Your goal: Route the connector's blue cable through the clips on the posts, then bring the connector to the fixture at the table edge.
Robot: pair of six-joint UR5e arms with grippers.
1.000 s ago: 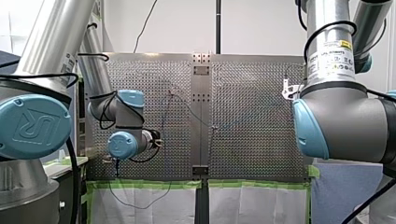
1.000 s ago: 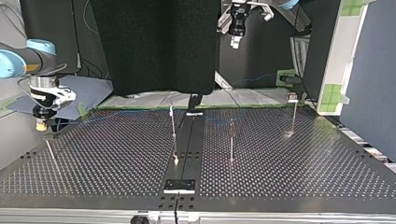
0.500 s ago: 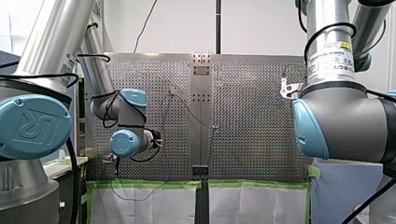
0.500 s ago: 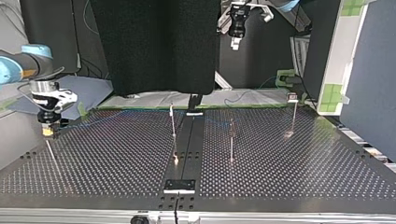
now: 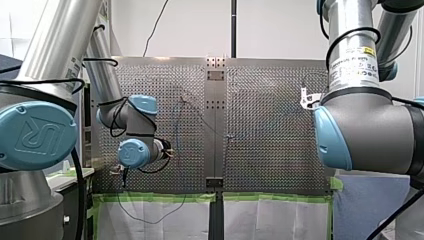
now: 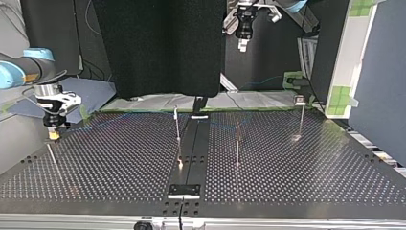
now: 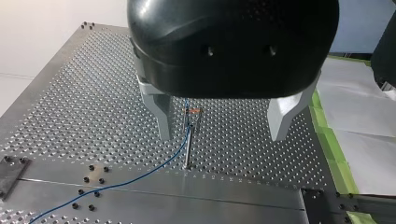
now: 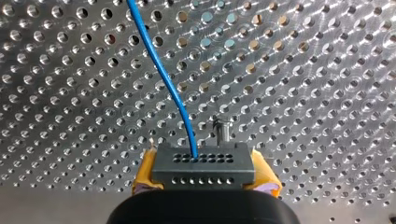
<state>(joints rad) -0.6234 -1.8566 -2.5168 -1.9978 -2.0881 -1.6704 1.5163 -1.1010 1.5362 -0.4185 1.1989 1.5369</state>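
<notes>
Perforated bench, four posts. My right end effector pinches one connector, one blue cable trailing out; my left end effector is spread wide, empty.

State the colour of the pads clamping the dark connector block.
Yellow pads, flanking the dark rectangular connector block; clearest in the right wrist view.
</notes>
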